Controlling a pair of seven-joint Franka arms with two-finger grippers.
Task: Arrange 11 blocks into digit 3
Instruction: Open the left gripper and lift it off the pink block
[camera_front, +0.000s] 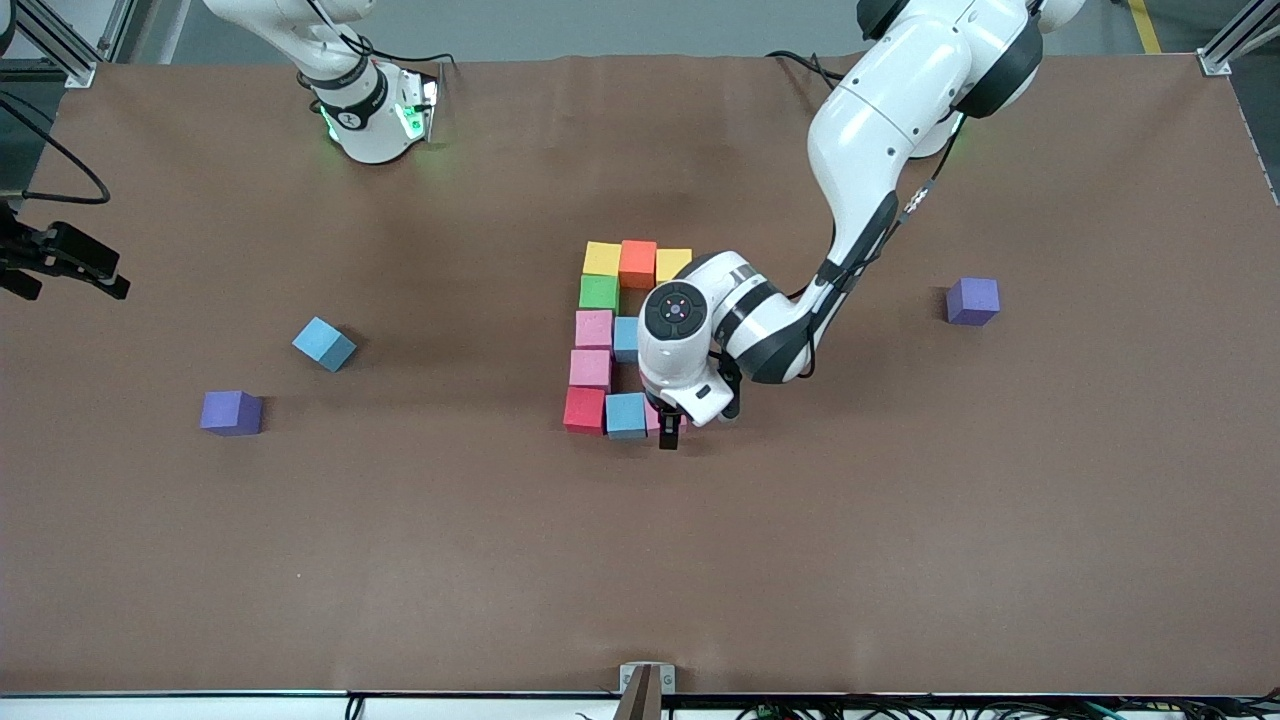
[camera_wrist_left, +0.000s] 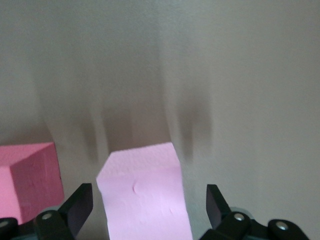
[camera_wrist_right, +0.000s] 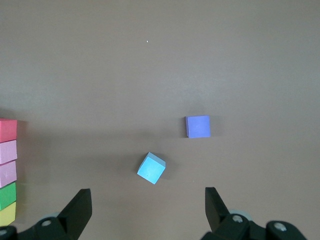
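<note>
Reaching across from its base, the left arm had its gripper (camera_front: 672, 432) down at the bench (camera_front: 900, 520), at the near end of the block figure. Fingers (camera_wrist_left: 80, 205) stood apart, one each side of a pale pink matte foam cube (camera_wrist_left: 142, 195), w/ a gap showing on both sides, so not clamped. That cube sat on the bench just beside a light blue foam cube (camera_front: 626, 414), which touched a red foam cube (camera_front: 584, 409); those three made the figure's near row.

Rest of the figure: two pink foam cubes (camera_front: 592, 348) stacked in a column w/ a green foam cube (camera_front: 599, 291), then a far row of yellow (camera_front: 602, 258), orange (camera_front: 637, 263) and yellow (camera_front: 673, 264) foam cubes. Another light blue cube (camera_front: 627, 338) sat at mid-height beside the pink column. Long axis of the figure ran near-to-far; the rows' free ends pointed toward the left arm's end of the bench. Part of it was hidden under the left wrist.

Right arm waited; its gripper (camera_wrist_right: 147, 210) hung w/ fingers wide apart over the bench at the right arm's end, nothing between them. A loose light blue foam cube (camera_front: 324, 344) lay turned askew, w/ a purple foam cube (camera_front: 231, 412) nearer the camera. Second purple foam cube (camera_front: 973, 301) sat toward the left arm's end, well apart.
</note>
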